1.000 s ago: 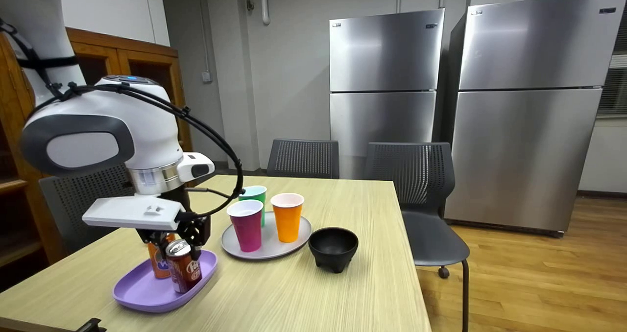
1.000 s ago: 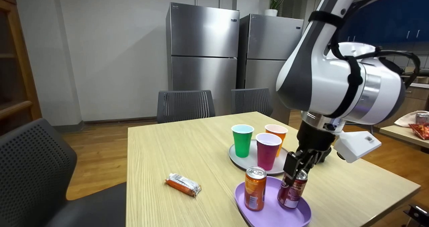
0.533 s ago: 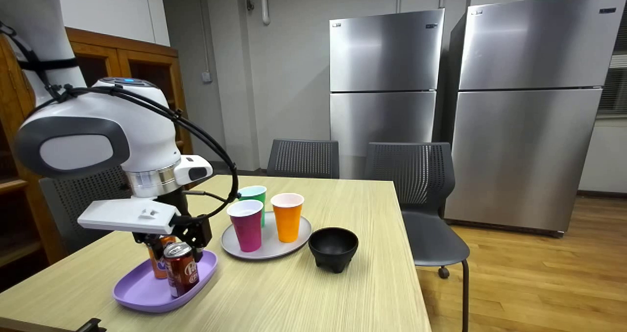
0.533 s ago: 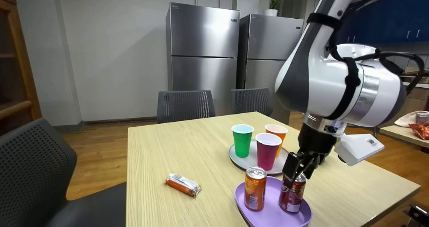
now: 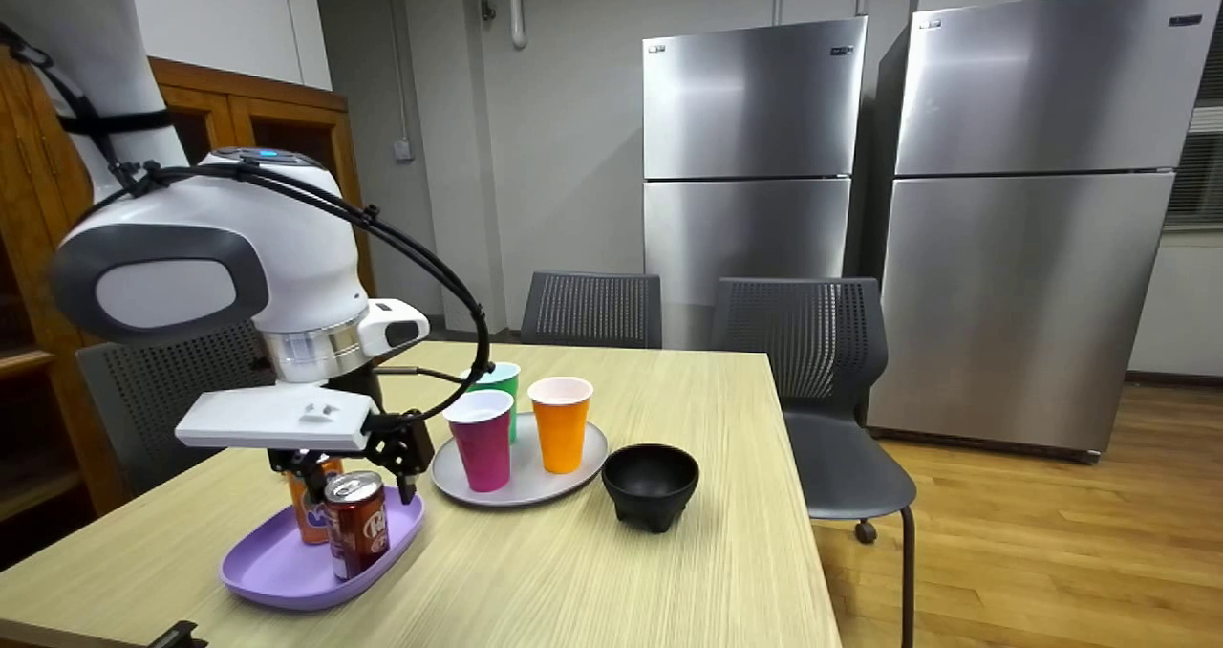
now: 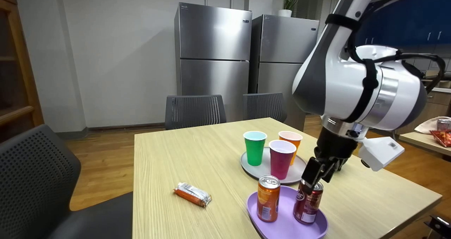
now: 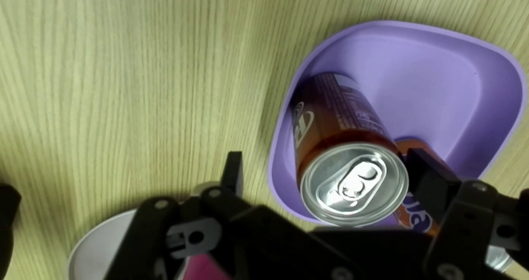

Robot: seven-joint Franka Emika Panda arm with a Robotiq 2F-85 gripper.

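Note:
A dark red soda can (image 7: 339, 119) stands in the purple tray (image 7: 430, 73), and both exterior views show it upright. My gripper (image 7: 324, 168) is open around its top. In the wrist view the left finger (image 7: 233, 170) is well apart from the can. The right finger (image 7: 430, 181) lies close by the can's rim, and I cannot tell whether they touch. Beside it in the tray is an orange can (image 6: 268, 200), partly hidden behind that finger in the wrist view. In an exterior view the gripper (image 5: 361, 495) is just above the red can (image 5: 357, 538).
Behind the tray, a grey plate (image 5: 521, 471) holds a green cup (image 6: 254, 151), a purple cup (image 6: 280, 165) and an orange cup (image 5: 561, 428). A black bowl (image 5: 650, 486) stands beside it. A wrapped bar (image 6: 193, 194) lies on the table. Chairs (image 6: 195, 110) stand around.
The jaws have opened and let go of the red can. Slightly tilted before, it now stands upright in the tray. The gripper has shifted a little sideways over it.

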